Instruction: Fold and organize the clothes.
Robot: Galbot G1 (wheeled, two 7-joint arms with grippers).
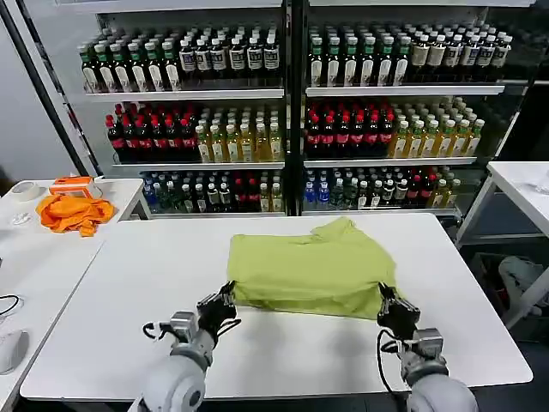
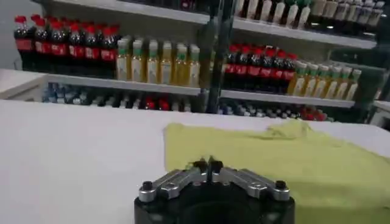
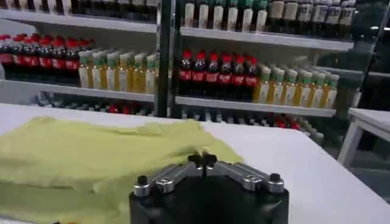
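Both grippers, left point(image 1: 225, 298) and right point(image 1: 387, 299), fingers pressed together at the folded T-shirt's point(image 1: 313, 270) near corners

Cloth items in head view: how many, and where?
2. The yellow-green T-shirt lies partly folded mid-table, left gripper and right gripper shut at its near corners. The orange cloth lies bunched on the side table to the robot's left.

Left tool point(image 1: 225, 296) low, forward, fingers pressed together. Right tool point(image 1: 386, 296) low, forward, fingers pressed together.
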